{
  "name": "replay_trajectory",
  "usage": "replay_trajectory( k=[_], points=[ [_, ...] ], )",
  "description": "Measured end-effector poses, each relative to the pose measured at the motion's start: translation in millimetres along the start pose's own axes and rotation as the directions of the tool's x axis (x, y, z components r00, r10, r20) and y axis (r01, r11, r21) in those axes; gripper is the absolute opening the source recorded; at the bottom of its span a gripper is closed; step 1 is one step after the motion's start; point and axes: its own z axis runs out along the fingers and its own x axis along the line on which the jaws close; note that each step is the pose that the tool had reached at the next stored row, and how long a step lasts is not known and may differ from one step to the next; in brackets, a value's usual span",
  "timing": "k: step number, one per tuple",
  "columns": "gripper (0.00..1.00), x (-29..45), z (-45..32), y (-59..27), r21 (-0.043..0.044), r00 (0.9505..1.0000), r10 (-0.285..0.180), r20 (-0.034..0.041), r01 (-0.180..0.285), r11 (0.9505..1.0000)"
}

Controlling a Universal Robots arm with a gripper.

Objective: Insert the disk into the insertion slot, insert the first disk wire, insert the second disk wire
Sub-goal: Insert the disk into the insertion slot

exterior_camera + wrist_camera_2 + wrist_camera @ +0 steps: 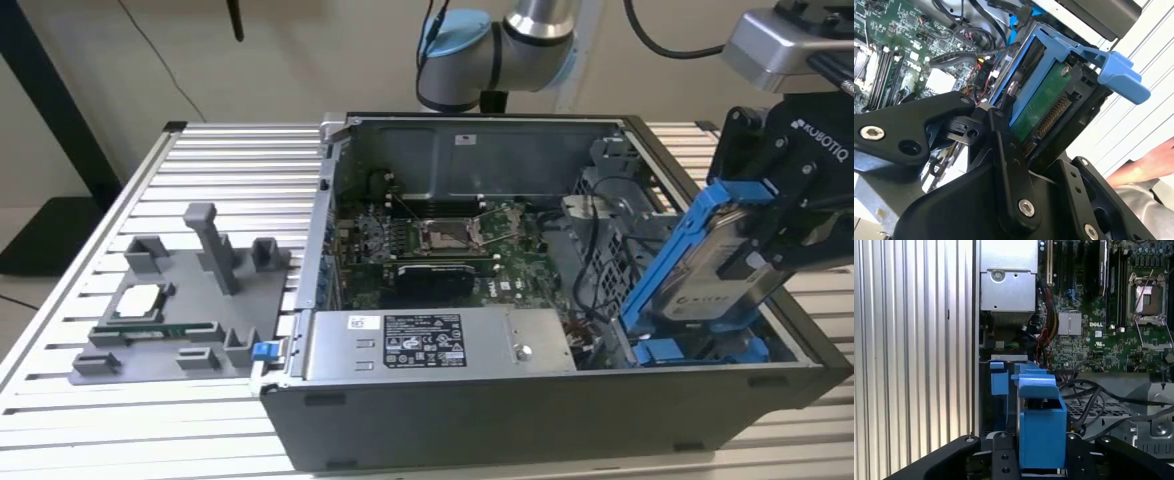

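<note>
Fixture [187, 300] of grey plastic at the exterior view's left, open computer case [534, 420] mid-frame, then gripper [767, 250] clamped tight around the disk [701, 270], held tilted, lower end down by the insertion slot [607, 265]. Showed the white label [710, 292] there; in the second wrist view, showed its green circuit board [1049, 105] and a person's arm [1146, 162].

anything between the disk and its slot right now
Nothing visible does. The gripper holds the disk tilted, its lower end at the insertion slot; black cables lie to one side.
</note>
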Motion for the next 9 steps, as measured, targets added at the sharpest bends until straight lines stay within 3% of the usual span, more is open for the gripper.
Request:
replay_trajectory(
  k=[9],
  points=[
    [0.00, 1.7, 4.7, -0.2, 0.0000, 1.0000, 0.000, -0.0002, 0.000, 1.0000]
  ],
)
